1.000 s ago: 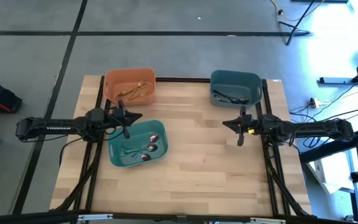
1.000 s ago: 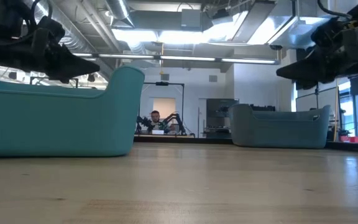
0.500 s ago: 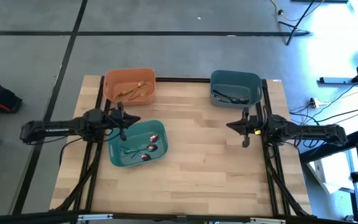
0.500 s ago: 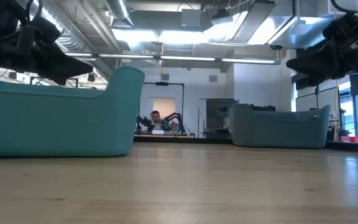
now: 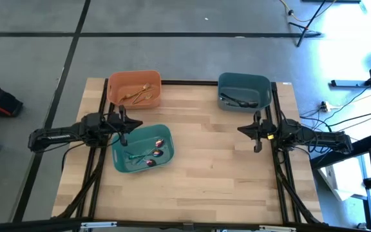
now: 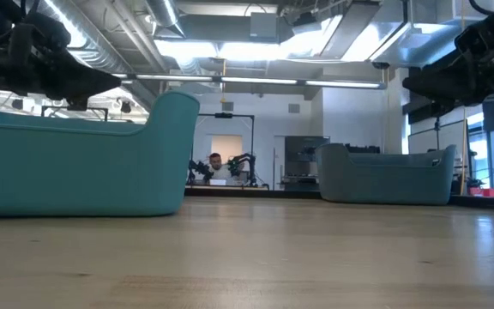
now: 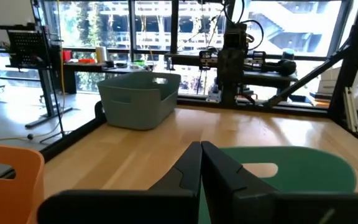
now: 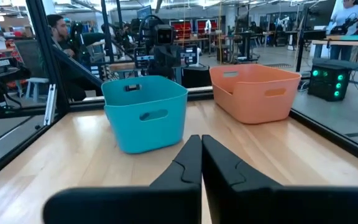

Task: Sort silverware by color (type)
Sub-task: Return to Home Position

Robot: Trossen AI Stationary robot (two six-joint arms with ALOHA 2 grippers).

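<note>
Every piece of the silverware we can see lies in a bin. The gold forks and spoons [image 5: 140, 95] are in the orange plastic bin [image 5: 112, 87]. The iridescent purple-pink ones with teal handles [image 5: 151, 156] are in the teal plastic bin [image 5: 122, 164]. The glossy black ones [image 5: 238, 101] are in the dark blue-grey bin [image 5: 243, 76].

We judge the sorting done, with only parking the arms left. The left gripper [image 5: 134, 122] hovers over the teal bin's rim on the side towards the orange bin. The right gripper [image 5: 242, 129] hangs above the pale wooden table [image 5: 205, 174], near the dark blue-grey bin. Our wrist views show both pairs of jaws pressed together, holding nothing.

The risk we see is a low pull-back. A sagging left gripper could catch the teal rim and drag or tip that bin, spilling sorted pieces.
</note>
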